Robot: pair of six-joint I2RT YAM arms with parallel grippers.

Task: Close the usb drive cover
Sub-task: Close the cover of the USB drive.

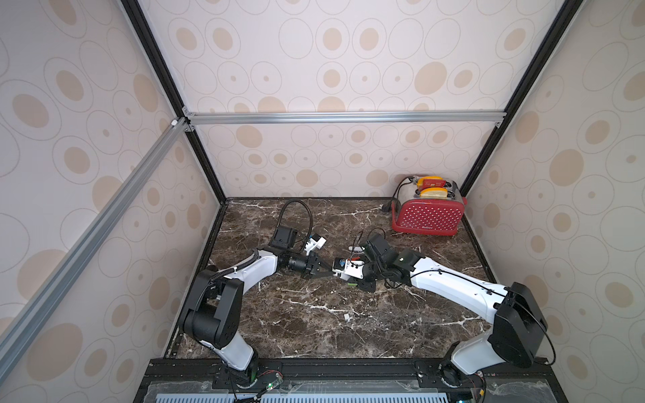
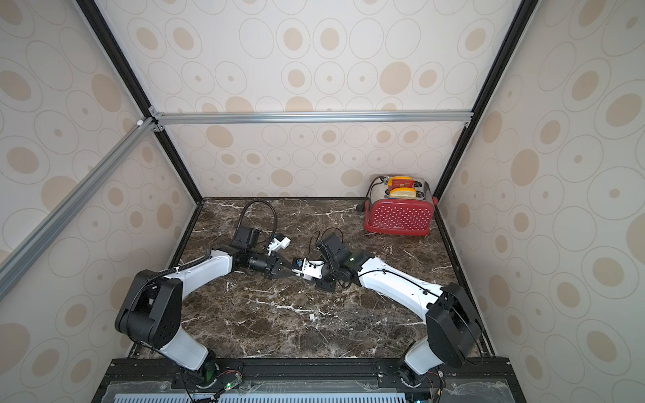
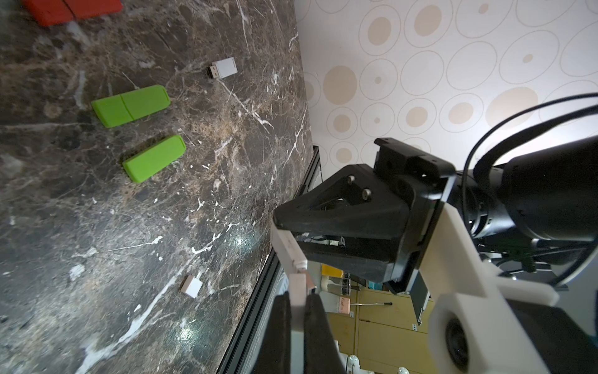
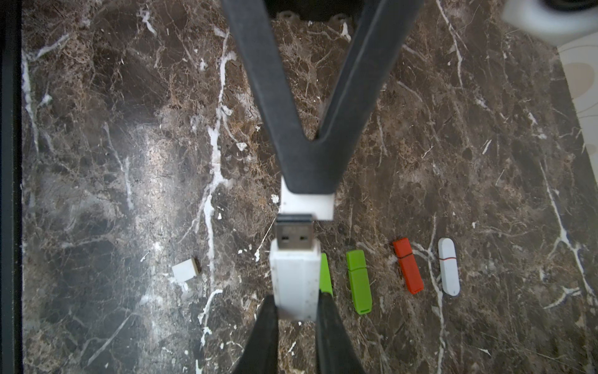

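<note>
In the right wrist view my right gripper (image 4: 295, 301) is shut on the white usb drive (image 4: 294, 278), whose bare metal plug (image 4: 295, 238) points away from the fingers. My left gripper (image 4: 309, 181) comes in from the opposite side, shut on the white cover (image 4: 307, 202). The cover's mouth sits right at the plug's tip, a little off to one side. The left wrist view shows the cover (image 3: 297, 289) pinched between the left fingertips (image 3: 281, 311). In both top views the two grippers meet tip to tip above mid-table (image 1: 333, 273) (image 2: 295, 270).
Two green drives (image 4: 359, 281) (image 3: 155, 158), a red drive (image 4: 408, 265) and a white drive (image 4: 448, 267) lie on the marble table (image 1: 296, 324). A small loose white cap (image 4: 184, 270) lies apart. A red toaster (image 1: 427, 216) stands at the back right corner.
</note>
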